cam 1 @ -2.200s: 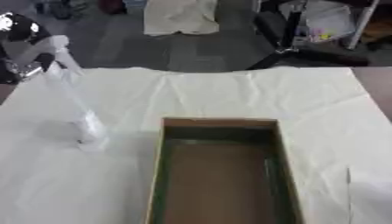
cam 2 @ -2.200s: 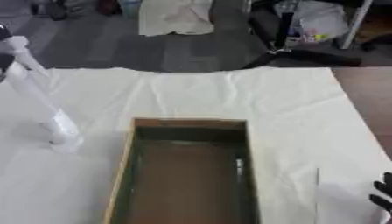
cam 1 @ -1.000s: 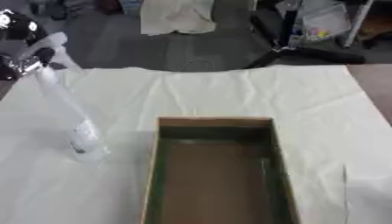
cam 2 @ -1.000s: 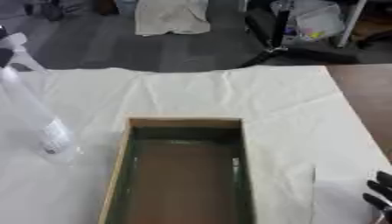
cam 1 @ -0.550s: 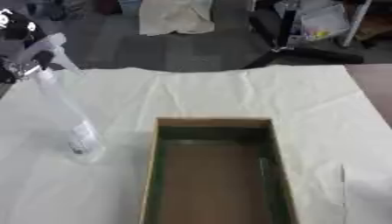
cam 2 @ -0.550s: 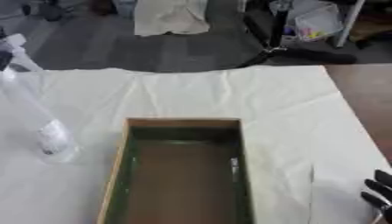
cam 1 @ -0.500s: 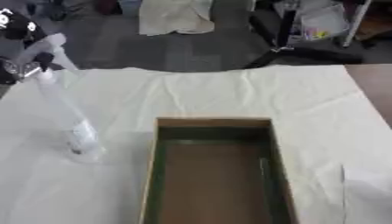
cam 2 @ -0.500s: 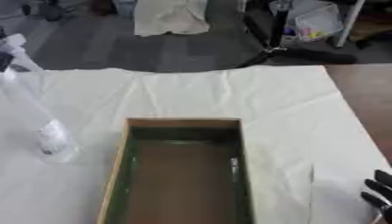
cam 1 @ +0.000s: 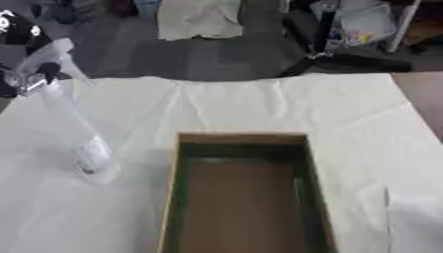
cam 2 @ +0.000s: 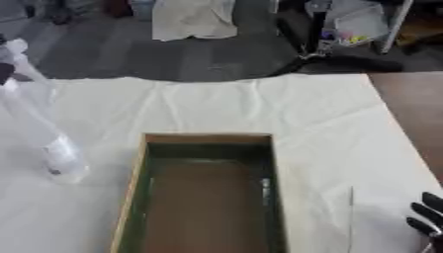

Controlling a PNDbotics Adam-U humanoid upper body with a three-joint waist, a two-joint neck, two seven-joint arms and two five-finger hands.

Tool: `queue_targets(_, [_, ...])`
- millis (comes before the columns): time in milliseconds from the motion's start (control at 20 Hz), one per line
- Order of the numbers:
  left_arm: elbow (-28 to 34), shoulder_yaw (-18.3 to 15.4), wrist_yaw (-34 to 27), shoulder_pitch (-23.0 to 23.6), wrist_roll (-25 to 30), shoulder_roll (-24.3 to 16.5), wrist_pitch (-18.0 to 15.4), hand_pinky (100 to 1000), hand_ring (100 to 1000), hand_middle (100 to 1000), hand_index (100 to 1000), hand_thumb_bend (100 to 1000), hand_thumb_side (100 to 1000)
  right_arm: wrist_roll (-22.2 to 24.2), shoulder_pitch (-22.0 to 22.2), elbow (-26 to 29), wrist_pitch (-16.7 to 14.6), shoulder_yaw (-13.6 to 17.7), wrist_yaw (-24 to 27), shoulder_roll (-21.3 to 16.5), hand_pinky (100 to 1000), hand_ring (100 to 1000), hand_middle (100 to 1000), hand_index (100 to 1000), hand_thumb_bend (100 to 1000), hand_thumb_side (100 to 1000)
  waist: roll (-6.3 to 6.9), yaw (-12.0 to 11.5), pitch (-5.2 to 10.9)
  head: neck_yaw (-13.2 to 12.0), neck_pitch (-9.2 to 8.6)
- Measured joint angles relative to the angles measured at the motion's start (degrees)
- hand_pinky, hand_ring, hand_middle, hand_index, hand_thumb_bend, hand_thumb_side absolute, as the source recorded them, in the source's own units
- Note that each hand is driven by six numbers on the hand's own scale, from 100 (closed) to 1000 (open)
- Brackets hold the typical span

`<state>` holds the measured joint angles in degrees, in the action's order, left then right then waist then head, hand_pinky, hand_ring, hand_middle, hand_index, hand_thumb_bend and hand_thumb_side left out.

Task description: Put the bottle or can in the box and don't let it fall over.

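A tall clear plastic bottle [cam 1: 79, 136] with a pale label stands on the white cloth left of the box, leaning with its top toward the upper left. My left hand [cam 1: 27, 45], black and silver, comes in at the upper left corner and its fingers curl round the bottle's top. The open cardboard box [cam 1: 173, 197] with a dark green inner wall and brown floor lies in the lower middle, nothing in it. My right hand [cam 2: 424, 217] shows only as dark fingers pointing left at the lower right corner, away from the box.
A wrinkled white cloth [cam 1: 286, 104] covers the table, whose far edge runs across the upper part of the view. Beyond it are a grey floor, a chair base [cam 1: 346, 59] and a pale bundle of cloth [cam 1: 199, 20].
The bottle's top has drifted a little to the left with my left hand and the bottle leans more. Its base has slid slightly nearer. The right hand stays put.
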<state>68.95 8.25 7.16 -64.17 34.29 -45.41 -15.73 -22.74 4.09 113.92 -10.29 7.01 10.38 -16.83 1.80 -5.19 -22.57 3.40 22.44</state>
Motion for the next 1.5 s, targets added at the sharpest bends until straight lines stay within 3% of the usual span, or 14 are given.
queue_targets(250, [-0.02,0.02,-0.27,0.0,-0.28,0.0,0.36,680,329,364,493,100,280,0.02,0.0,0.0,0.23,0.0,0.03,0.0,754,801,808,731,100,888,0.0,-0.21,0.0,0.06,0.0])
queue_targets(950, [0.39,0.02,-0.02,-0.02,-1.14,0.0,0.03,660,287,293,423,100,143,-0.14,0.0,0.0,0.55,0.04,0.98,0.0,755,800,809,735,100,898,0.54,-0.45,0.36,0.21,0.02])
queue_targets(1500, [0.98,0.02,0.18,-0.45,-2.03,0.0,-0.25,648,269,272,405,100,110,-0.12,0.02,0.0,0.91,0.34,1.36,0.0,756,801,810,737,100,902,1.02,-0.61,0.82,0.26,0.16])
